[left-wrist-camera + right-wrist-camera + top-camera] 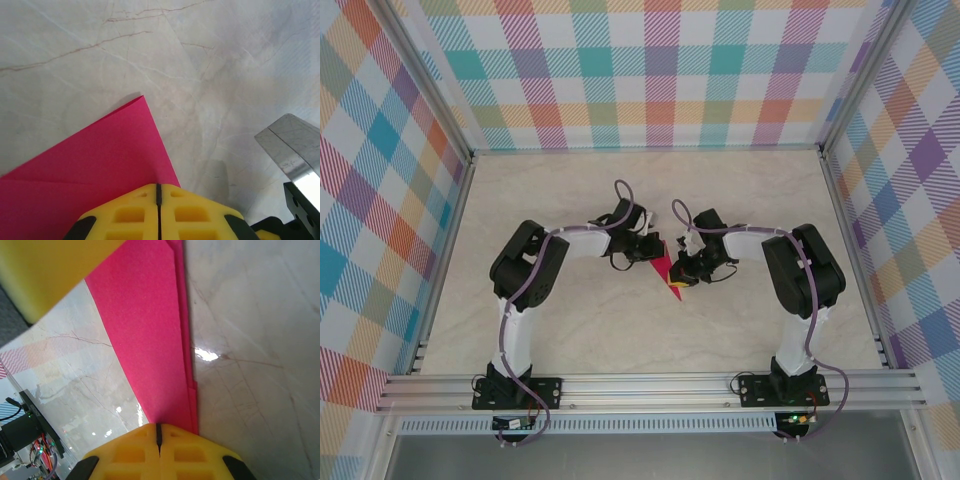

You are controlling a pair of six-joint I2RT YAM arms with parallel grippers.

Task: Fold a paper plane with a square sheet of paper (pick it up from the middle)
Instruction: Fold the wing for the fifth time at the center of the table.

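From above, the left gripper (648, 251) and right gripper (684, 270) meet on the pink paper plane (667, 275) at the middle of the table (570, 330).

Left wrist: the yellow fingers (130, 215) are closed together, pinching the plane's wide folded corner (100, 165).

Right wrist: the jaws are closed, clamping its narrow layered end (165, 365).

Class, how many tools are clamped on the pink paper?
2. The left tool pinches the pink paper from its left side; the right tool pinches it from the right.
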